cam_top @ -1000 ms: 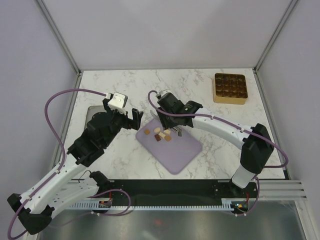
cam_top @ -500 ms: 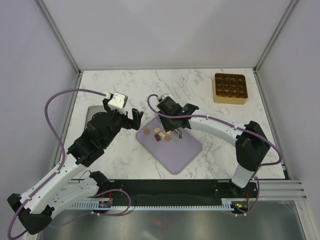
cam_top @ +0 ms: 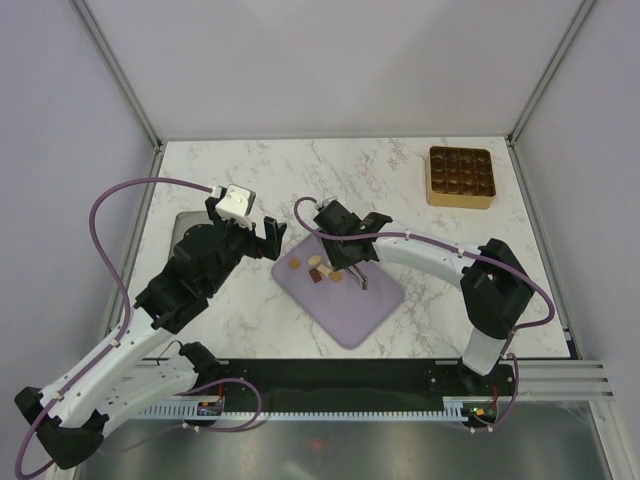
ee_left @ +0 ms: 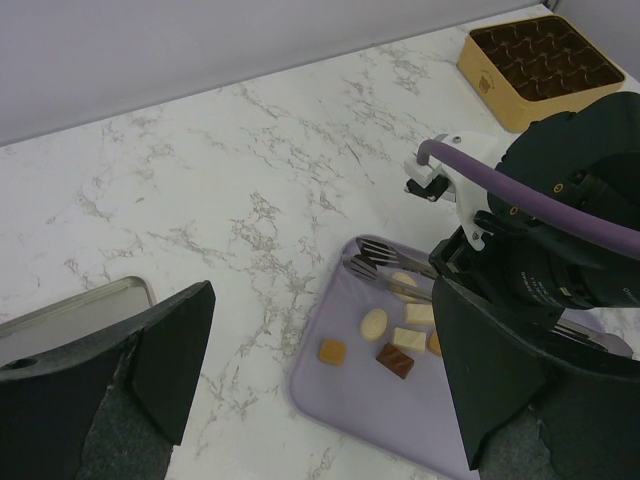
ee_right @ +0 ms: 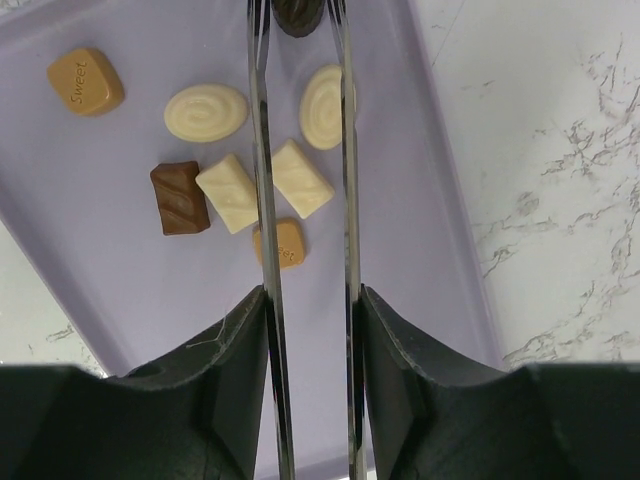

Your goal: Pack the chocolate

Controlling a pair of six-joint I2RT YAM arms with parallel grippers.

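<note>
1. Your right pincer [ee_right: 308, 305] is clamped on metal tongs [ee_right: 262, 200]; the tong tips sit either side of a dark chocolate [ee_right: 297, 14].
2. Other chocolates [ee_right: 228, 192] lie loose on the lilac mat [ee_right: 400, 250].
3. Your left pincer [ee_left: 325, 370] is wide open and holds nothing, beside the mat.
4. The gold tray [cam_top: 461, 203] is well apart, in the far right corner.

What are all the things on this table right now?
Table: one, white marble, under everything.
Lilac mat: one, mid-table.
Chocolate pieces: eight visible, four cream-white, two tan, two brown; seven lie on the mat, and the darker brown one sits between the tongs' tips.
Gold tray: one, dark grid compartments, far right corner.
Silver tray: one, left side, partly hidden under the left arm.
Tongs: one pair, metal, over the mat.
Left end effector: black, open, holding nothing, beside the mat.
Right end effector: black, clamped on the tongs.
</note>
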